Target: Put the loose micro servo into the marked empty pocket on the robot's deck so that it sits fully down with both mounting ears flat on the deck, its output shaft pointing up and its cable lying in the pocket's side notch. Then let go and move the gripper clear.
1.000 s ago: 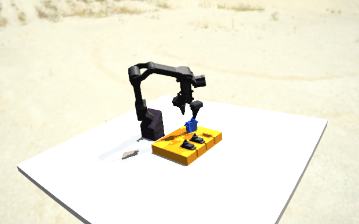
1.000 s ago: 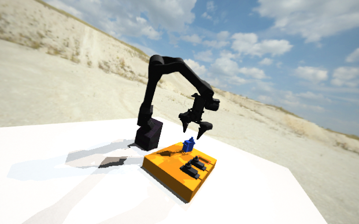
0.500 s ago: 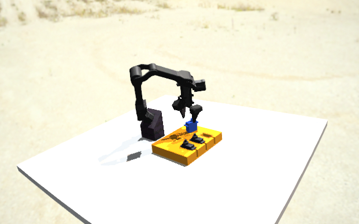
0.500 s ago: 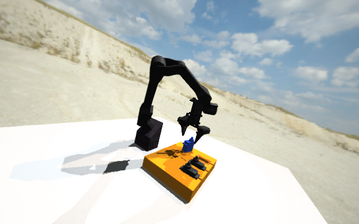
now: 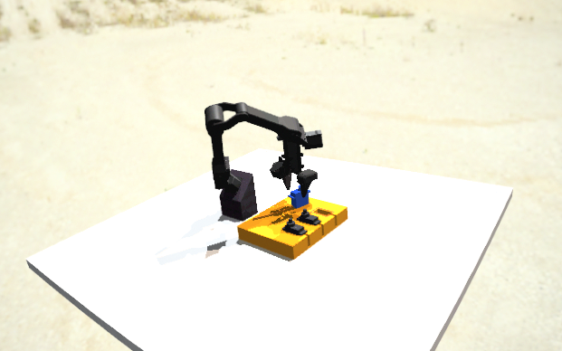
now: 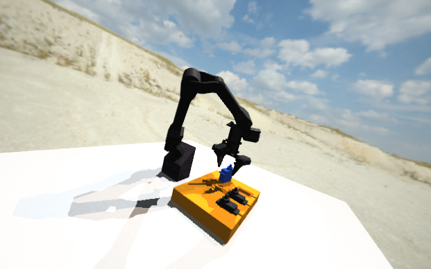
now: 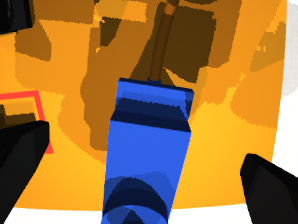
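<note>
Top view: a black robot arm reaches from its base over a yellow deck on a white table. Two black servos sit in the deck, between its near corner and the empty pocket. The blue servo stands upright on the deck, outside that pocket. Above it, the gripper points down, fingers wide apart.

Exterior view: the blue servo's shaft points up, near the gripper's open fingers. The black servos stand beside the pocket, which has a red outline.

Wrist view: the blue servo lies between the two fingertips, with a gap on each side, so nothing is gripped. A brown cable runs from its far end. One fingertip partly covers the outlined pocket.
</note>
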You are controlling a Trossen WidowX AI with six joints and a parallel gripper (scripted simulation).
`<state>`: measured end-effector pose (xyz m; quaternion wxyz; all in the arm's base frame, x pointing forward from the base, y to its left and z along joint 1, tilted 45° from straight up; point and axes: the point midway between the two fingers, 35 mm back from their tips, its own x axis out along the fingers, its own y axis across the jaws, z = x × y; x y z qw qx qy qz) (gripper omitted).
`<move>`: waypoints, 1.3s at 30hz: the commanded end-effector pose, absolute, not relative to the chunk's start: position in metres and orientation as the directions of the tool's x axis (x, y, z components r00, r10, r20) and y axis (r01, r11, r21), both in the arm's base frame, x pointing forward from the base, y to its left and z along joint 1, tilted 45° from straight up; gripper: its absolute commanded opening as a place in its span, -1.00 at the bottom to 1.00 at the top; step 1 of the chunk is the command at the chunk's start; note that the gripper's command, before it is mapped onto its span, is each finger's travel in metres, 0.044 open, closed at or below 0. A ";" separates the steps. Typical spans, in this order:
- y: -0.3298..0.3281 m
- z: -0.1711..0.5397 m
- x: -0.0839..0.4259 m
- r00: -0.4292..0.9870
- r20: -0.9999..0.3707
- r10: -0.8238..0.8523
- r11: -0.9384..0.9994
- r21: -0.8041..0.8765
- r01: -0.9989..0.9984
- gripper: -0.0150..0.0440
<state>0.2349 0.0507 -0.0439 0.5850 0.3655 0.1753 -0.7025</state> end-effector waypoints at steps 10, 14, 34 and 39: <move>0.049 -0.045 0.235 -0.045 -0.716 -0.696 -0.248 0.182 0.952 -0.09; 0.049 -0.045 0.235 -0.045 -0.716 -0.696 -0.248 0.182 0.952 -0.18; 0.064 -0.017 0.229 -0.045 -0.717 -0.696 -0.248 0.180 0.952 -0.49; 0.066 -0.019 0.231 -0.045 -0.717 -0.696 -0.248 0.181 0.952 -0.49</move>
